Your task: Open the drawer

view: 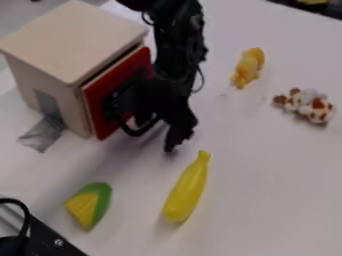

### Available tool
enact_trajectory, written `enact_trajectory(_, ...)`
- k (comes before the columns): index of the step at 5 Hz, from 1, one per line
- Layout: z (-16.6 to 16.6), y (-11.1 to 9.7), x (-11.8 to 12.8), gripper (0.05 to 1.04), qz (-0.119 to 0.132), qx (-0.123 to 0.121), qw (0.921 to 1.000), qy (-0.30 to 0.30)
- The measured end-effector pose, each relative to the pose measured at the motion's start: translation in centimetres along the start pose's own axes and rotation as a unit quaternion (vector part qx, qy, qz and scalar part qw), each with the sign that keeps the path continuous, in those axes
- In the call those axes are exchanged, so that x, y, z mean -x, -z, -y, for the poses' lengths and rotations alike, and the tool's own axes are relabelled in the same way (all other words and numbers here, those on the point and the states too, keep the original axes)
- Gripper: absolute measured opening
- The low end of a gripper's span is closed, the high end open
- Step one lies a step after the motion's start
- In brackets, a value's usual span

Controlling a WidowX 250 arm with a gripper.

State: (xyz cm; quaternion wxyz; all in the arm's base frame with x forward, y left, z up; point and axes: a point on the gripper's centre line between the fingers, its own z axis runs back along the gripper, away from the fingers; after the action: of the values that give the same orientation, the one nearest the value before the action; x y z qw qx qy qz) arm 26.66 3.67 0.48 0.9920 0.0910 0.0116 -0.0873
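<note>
The drawer [97, 107] is set in the side of a pale wooden box [70, 37] at the upper left of the table [267, 175]. Its flat red front is edged with bare wood, and much of its face is hidden by the black arm [179, 37]. The front is seen to stand a little proud of the box, with a dark gap along the top, so the drawer is judged to be slightly ajar at most. The box is fixed at the foot of its left side by grey tape [43, 132].

The gripper [167, 131] is held low, just beside the red front. Whether it is apart, together or clamped on anything cannot be told, black being set against black. A black loop [138, 131] is seen there, but it cannot be identified for certain as a handle.

The opening step is judged to be in hand. A secure hold or hook on the front is needed next, followed by a straight pull away from the box.
</note>
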Motion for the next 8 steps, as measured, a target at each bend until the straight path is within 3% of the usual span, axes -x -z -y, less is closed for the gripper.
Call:
enact_trajectory(1, 0.3, 0.1, -0.3, 0.675, 0.001, -0.008, 1.0000, 0.003)
enact_trajectory(2, 1.0, -0.2, -0.1, 0.388, -0.006, 0.005, 1.0000, -0.001)
enact_trajectory(3, 2.3, -1.4, -0.3, 0.177, 0.002, 0.023, 0.9997, -0.006)
enact_trajectory(4, 3.8, -2.1, -1.1, 0.130, 0.008, 0.048, 0.9986, -0.019)
enact_trajectory(5, 5.4, -2.5, -2.0, 0.124, 0.011, 0.056, 0.9982, -0.019)
enact_trajectory(8, 6.5, -1.9, -2.6, 0.124, 0.002, 0.061, 0.9979, -0.021)
